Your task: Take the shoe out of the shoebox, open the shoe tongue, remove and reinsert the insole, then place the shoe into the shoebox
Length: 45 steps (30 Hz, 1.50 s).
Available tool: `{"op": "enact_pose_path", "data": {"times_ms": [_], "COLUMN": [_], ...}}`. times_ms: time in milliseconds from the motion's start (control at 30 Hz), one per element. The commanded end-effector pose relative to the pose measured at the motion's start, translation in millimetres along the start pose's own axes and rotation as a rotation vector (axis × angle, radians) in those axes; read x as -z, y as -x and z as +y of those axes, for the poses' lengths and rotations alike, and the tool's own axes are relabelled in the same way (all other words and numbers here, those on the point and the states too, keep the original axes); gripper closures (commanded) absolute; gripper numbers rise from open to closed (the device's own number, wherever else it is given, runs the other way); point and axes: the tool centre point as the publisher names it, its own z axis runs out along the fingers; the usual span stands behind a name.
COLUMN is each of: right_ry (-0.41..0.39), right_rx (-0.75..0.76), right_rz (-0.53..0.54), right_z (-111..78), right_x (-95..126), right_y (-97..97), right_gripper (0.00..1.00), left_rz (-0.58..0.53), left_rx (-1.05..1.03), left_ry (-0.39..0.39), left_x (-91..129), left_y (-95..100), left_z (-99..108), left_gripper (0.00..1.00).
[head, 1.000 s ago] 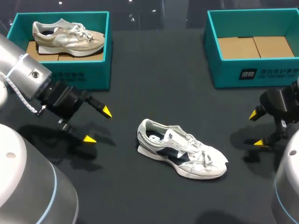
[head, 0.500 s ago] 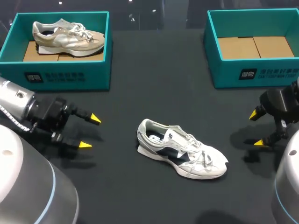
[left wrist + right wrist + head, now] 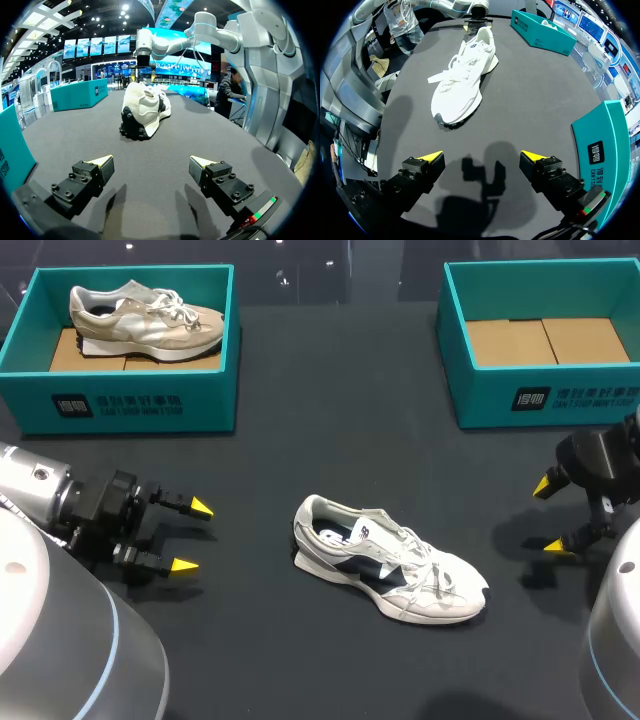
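A white shoe (image 3: 385, 569) with a dark side mark lies on the black table between my arms, toe toward the front right. Ahead of my left gripper the shoe (image 3: 144, 109) shows heel-on; ahead of my right gripper the same shoe (image 3: 465, 75) shows toe-first. My left gripper (image 3: 193, 536) stands open to the shoe's left, apart from it, its fingers (image 3: 97, 166) holding nothing. At the table's right my right gripper (image 3: 547, 514) is open and apart from the shoe. The right teal shoebox (image 3: 455, 370) holds only cardboard.
The left teal shoebox (image 3: 215, 405) at the back left holds a beige shoe (image 3: 142, 318). Part of a teal box wall (image 3: 602, 150) stands beside my right gripper, and another teal box wall (image 3: 12, 145) beside my left.
My left arm has drawn back toward the front left, and its gripper has turned level to face the shoe. The right arm and the shoe have kept still.
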Motion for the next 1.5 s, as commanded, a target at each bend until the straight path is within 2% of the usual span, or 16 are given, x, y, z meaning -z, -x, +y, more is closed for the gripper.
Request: {"op": "enact_pose_path", "data": {"times_ms": [33,333,1033,1500], "right_ry": [-0.002,-0.002,-0.002,-0.002], "right_rx": [0.0,0.0,0.0,0.0], "right_rz": [-0.003,-0.003,-0.003,-0.003], "right_z": [0.3,0.3,0.3,0.3], "right_x": [0,0,0,0], "right_y": [-1.7,-1.7,-1.7,-1.7], "right_gripper": [0.0,0.0,0.0,0.0], "left_rz": [0.001,0.017,0.132,0.214], "left_rx": [0.002,-0.023,-0.082,-0.121], "left_ry": [-0.003,-0.027,-0.018,0.003], "left_x": [-7,-19,-56,-85], "left_y": [6.0,19.1,58.0,61.6], "left_z": [1,-4,-17,-25], "left_gripper": [0.0,0.0,0.0,0.0]}}
